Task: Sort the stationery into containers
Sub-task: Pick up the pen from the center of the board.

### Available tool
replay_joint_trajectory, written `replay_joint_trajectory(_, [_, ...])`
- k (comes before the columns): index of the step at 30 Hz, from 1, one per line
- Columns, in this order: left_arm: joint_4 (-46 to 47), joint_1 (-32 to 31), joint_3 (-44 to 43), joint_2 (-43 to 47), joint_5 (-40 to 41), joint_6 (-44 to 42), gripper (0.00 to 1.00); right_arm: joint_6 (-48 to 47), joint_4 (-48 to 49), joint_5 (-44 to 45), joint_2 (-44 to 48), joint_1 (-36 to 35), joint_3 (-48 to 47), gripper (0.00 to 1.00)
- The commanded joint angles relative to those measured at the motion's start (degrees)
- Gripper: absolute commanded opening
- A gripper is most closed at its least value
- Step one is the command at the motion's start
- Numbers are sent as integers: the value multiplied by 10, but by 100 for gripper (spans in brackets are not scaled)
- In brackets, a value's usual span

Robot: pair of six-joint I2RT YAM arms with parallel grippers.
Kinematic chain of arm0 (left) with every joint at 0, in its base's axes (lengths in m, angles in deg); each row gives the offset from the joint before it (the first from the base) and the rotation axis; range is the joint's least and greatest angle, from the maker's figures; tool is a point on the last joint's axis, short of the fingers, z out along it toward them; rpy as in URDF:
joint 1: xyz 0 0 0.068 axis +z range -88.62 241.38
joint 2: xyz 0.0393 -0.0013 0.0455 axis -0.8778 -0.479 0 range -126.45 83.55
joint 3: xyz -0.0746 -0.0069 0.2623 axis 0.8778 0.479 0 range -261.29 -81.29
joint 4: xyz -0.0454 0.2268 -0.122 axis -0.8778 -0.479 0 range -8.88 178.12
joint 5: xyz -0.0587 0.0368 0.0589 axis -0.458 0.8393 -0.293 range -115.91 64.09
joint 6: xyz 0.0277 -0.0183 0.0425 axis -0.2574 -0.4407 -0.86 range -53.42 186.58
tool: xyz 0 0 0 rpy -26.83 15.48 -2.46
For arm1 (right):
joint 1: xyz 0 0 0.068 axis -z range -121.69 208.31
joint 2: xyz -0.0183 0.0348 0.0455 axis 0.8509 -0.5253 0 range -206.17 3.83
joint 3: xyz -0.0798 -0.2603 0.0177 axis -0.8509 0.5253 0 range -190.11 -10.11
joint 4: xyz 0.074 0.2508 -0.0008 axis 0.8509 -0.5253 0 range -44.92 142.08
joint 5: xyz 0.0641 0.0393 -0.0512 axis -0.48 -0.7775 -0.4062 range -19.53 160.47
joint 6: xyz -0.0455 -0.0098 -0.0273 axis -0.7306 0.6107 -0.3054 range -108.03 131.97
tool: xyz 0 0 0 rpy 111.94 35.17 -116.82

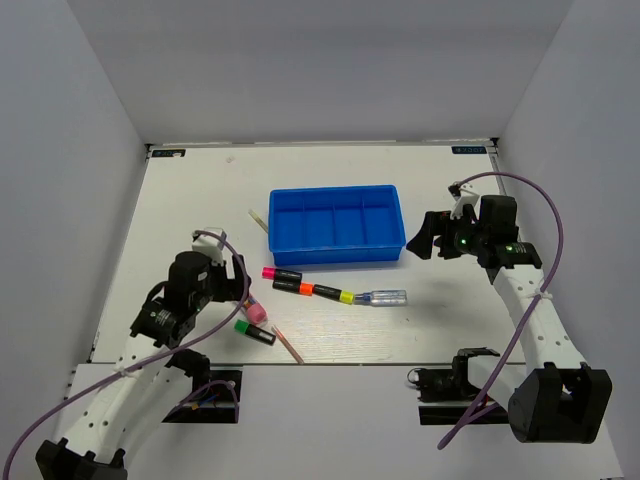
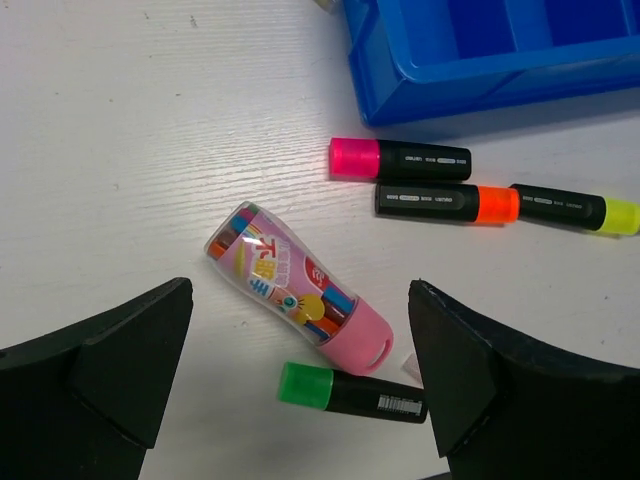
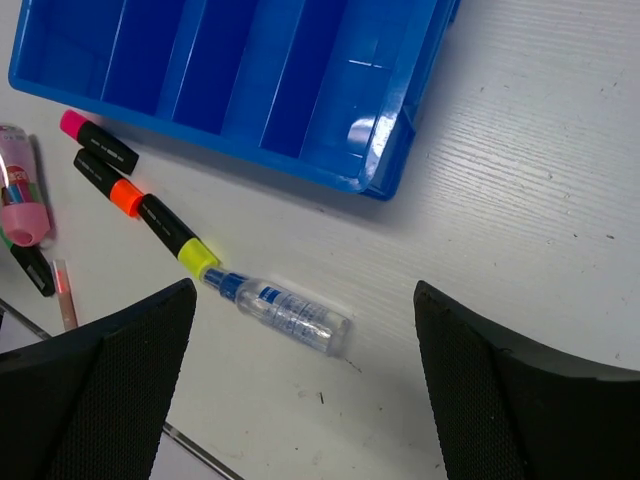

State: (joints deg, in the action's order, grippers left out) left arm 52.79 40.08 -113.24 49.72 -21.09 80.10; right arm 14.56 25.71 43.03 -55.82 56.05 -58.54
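Note:
The blue tray [image 1: 336, 257] stands mid-table with its four compartments showing nothing inside. In front of it lie the pink-capped [image 1: 281, 273], orange-capped [image 1: 297, 287] and yellow-capped [image 1: 333, 294] highlighters and the clear bluish bottle [image 1: 383, 298]. The pink pack of coloured pens and green-capped highlighter [image 1: 256, 332] lie further left. My left gripper [image 2: 300, 320] is open above the pink pack [image 2: 298, 288] and green highlighter [image 2: 350, 392]. My right gripper [image 3: 305, 300] is open, high above the clear bottle [image 3: 290, 312], to the right of the tray [image 3: 300, 165].
One thin pale stick [image 1: 258, 220] lies by the tray's left end and another [image 1: 288, 343] near the table's front edge. White walls enclose the table on three sides. Cables loop from both arms.

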Motion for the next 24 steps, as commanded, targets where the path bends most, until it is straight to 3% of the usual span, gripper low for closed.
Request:
replay_joint_trajectory(1, [26, 4, -8, -23, -28, 16, 100, -3, 17, 6, 9, 0, -2, 90])
replay_joint_trajectory(2, [31, 4, -11, -30, -32, 20, 100, -7, 14, 5, 12, 1, -1, 90])
replay_joint_trajectory(5, [46, 3, -33, -68, -41, 39, 87, -76, 8, -36, 23, 2, 11, 90])
replay_joint_trajectory(6, [54, 4, -47, -95, -45, 54, 75, -108, 11, -66, 31, 1, 27, 70])
replay_joint_trajectory(7, [62, 4, -51, -103, -46, 60, 66, -117, 9, -74, 31, 1, 30, 33])
replay_joint_trajectory(8, [68, 5, -57, -115, -47, 65, 50, -123, 8, -69, 36, 1, 31, 0])
replay_joint_trajectory(10, [75, 4, -82, -161, -30, 106, 0, -118, 7, -61, 36, 2, 32, 0])
replay_joint_trajectory(11, [73, 3, -90, -175, -12, 120, 0, -122, 8, -60, 33, -1, 29, 1])
replay_joint_trajectory(12, [70, 3, -122, -204, -7, 147, 0, -123, 0, -59, 33, 0, 26, 90])
replay_joint_trajectory(13, [67, 3, -135, -236, 21, 175, 7, -130, -7, -60, 30, 0, 21, 90])
replay_joint_trajectory(15, [30, 4, -195, -291, 44, 228, 43, -133, -11, -61, 31, 1, 22, 90])
replay_joint_trajectory(16, [20, 6, -227, -331, 70, 262, 51, -137, -10, -61, 30, -1, 27, 80])
replay_joint_trajectory(19, [-18, 9, -318, -431, 96, 317, 71, -135, -5, -60, 31, -2, 32, 30])
replay_joint_trajectory(20, [-29, 8, -357, -449, 100, 326, 74, -137, -6, -60, 30, -1, 31, 26])
replay_joint_trajectory(22, [-46, 23, -422, -533, 106, 349, 74, -132, -5, -63, 28, -3, 32, 29])
replay_joint_trajectory(24, [-77, 41, -480, -610, 95, 365, 63, -131, -5, -63, 29, -1, 32, 34])
